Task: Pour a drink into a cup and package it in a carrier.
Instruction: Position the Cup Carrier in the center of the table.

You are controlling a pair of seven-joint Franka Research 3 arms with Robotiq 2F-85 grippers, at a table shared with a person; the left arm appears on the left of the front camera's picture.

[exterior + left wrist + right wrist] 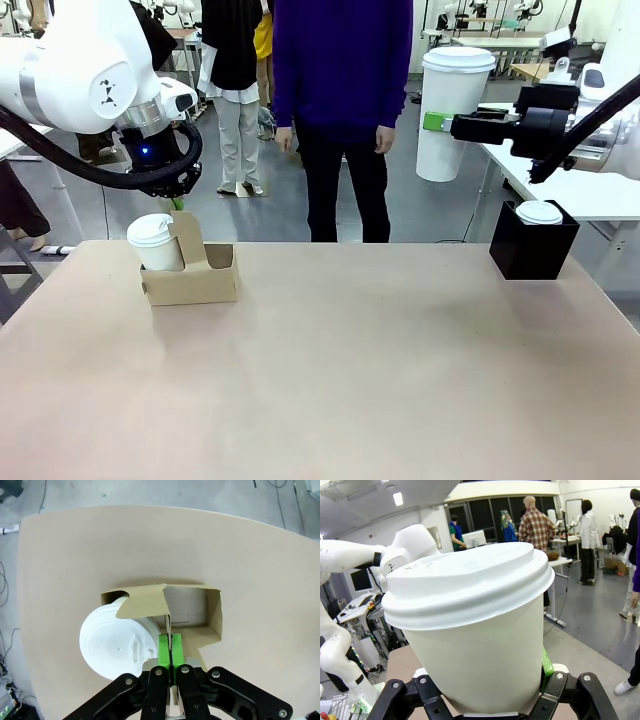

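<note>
The left gripper has its green pads pressed together on the thin top edge of the carrier's upright handle panel, cardboard pinched between them. In the left wrist view a white lidded cup sits in the compartment at 9 o'clock of the pads, its lid touching the handle panel, and the compartment at 1 o'clock shows a bare cardboard floor. In the front view this gripper hangs straight down over the carrier, which rests at about 10 o'clock on the table. The right gripper is clamped around the lower body of a tall white cup with a domed lid, held upright. In the front view it holds that cup in the air at 2 o'clock, well apart from the carrier. Below it, a black box on the table's far right corner carries a short white cup. A person stands at 12 o'clock behind the table.
</note>
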